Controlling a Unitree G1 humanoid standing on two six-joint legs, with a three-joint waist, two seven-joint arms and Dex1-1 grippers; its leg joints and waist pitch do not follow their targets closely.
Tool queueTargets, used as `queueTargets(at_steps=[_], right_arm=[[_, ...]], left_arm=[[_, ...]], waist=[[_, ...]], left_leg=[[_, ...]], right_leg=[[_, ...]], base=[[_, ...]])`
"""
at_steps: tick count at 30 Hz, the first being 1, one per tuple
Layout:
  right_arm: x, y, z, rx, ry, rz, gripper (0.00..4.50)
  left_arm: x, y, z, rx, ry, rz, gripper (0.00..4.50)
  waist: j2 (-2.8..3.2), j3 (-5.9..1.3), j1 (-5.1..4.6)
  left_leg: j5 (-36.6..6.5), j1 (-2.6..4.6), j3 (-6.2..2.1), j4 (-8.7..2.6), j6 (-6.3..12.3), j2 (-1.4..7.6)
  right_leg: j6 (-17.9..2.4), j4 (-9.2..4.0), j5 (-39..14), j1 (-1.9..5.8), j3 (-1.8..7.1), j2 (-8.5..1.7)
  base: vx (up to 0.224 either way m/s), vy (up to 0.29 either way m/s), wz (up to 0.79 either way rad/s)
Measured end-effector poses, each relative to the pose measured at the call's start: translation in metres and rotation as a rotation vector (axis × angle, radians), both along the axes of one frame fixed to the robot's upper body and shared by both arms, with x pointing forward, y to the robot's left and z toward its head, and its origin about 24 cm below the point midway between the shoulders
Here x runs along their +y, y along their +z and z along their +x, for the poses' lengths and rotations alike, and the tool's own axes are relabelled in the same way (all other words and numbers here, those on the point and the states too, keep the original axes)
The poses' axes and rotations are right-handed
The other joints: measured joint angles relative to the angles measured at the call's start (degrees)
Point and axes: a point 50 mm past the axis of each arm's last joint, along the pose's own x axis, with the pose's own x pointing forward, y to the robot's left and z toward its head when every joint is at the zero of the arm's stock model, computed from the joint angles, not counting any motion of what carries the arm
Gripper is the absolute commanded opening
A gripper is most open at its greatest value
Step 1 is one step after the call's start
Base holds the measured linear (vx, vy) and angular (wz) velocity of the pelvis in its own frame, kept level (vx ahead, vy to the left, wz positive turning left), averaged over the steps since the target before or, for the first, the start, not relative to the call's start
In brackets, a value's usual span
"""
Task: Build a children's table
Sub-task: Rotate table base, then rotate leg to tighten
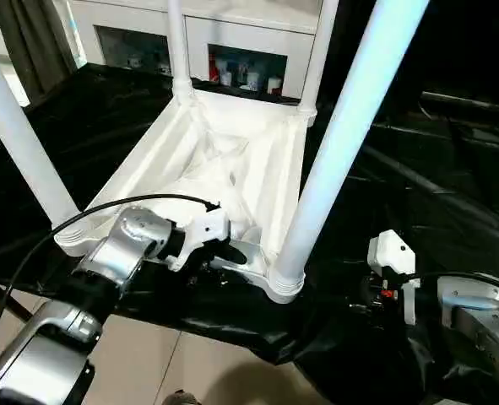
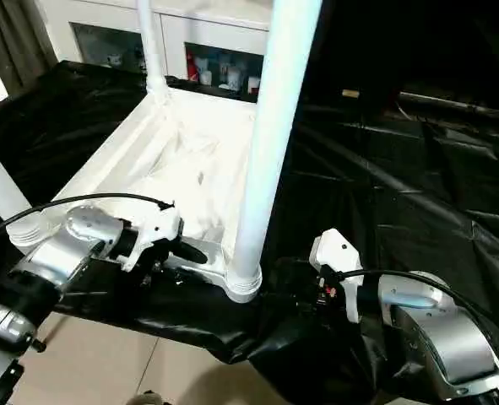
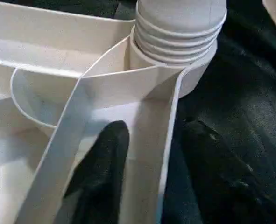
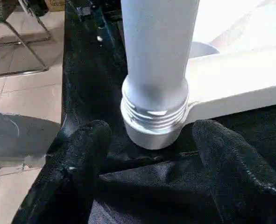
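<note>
The white table top (image 1: 232,160) lies upside down on black sheeting, ribbed underside up. Legs stand in its corner sockets: near right leg (image 1: 342,143), near left leg (image 1: 21,135) and two far ones (image 1: 177,42). My left gripper (image 1: 224,253) is shut on the top's near rim beside the near right socket (image 3: 175,46), one finger (image 3: 102,158) inside the rim wall and one outside. My right gripper (image 4: 152,128) is open just short of the near right leg's threaded base (image 4: 154,116), its fingers (image 4: 81,158) standing either side without touching.
Black sheeting (image 1: 435,186) covers the work surface, whose near edge drops to tiled floor (image 1: 148,363). A white cabinet with glass doors (image 1: 232,51) stands behind. A black cable (image 1: 80,215) arcs over my left forearm. A chair frame (image 4: 16,42) stands on the floor.
</note>
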Motion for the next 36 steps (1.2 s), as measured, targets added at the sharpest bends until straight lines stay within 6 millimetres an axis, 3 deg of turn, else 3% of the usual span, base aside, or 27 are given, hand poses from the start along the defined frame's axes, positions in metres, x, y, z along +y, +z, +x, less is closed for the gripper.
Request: queueTargets(at_steps=[3,6,12,22,33,34,36], right_arm=[[0.001,-0.001,0.000,0.002,0.003,0.000,3.20],[0.002,-0.001,-0.001,0.006,0.010,0.002,3.20],[0.003,-0.002,0.000,0.011,0.020,0.002,3.20],[0.004,-0.004,0.000,0.005,0.014,-0.002,3.20],[0.009,-0.020,0.014,-0.060,-0.125,-0.002,3.20],[0.010,-0.021,0.017,-0.069,-0.140,-0.001,3.48],[0.011,-0.022,0.026,-0.088,-0.190,-0.003,3.59]], left_arm=[[-0.001,-0.001,0.002,-0.005,-0.003,0.001,1.52],[0.000,-0.002,0.003,-0.002,-0.011,0.009,1.45],[0.001,-0.003,0.003,0.011,-0.029,0.018,0.99],[-0.004,-0.007,0.004,0.012,-0.043,-0.002,0.21],[-0.013,-0.016,0.003,-0.012,0.271,-0.097,0.01],[-0.012,-0.017,0.002,-0.018,0.301,-0.102,0.00],[-0.013,-0.017,0.001,-0.030,0.345,-0.113,0.00]], waist=[[0.19,-0.11,0.06],[0.32,-0.14,0.20],[1.12,-0.21,0.33],[1.56,-0.40,0.53],[2.16,-0.76,-1.82],[2.17,-0.77,-2.19],[2.18,-0.78,-2.52]], left_leg=[[0.00,0.03,0.04,0.00,0.00,0.00],[0.00,0.04,0.07,0.00,0.00,0.03],[0.00,0.05,0.11,-0.01,-0.01,0.03],[0.00,0.07,0.17,-0.01,-0.01,0.01],[0.02,0.13,0.30,-0.26,-0.04,-0.01],[0.02,0.15,0.30,-0.27,-0.04,-0.01],[0.02,0.16,0.31,-0.26,-0.05,-0.01]], right_leg=[[0.00,0.01,0.00,0.01,0.02,-0.01],[0.00,0.04,0.00,0.01,0.02,-0.02],[0.00,0.04,0.01,0.01,0.04,-0.02],[0.01,0.03,0.02,0.02,0.09,-0.06],[0.02,0.00,0.01,0.00,0.16,-0.04],[0.02,0.00,0.01,-0.01,0.16,-0.04],[0.01,0.00,0.01,-0.01,0.14,-0.05]], base=[[0.000,0.000,0.00],[0.000,0.000,0.00],[0.000,0.000,0.00],[0.000,0.000,0.00],[0.000,0.000,0.00],[0.000,0.000,0.00],[0.000,0.000,0.00]])
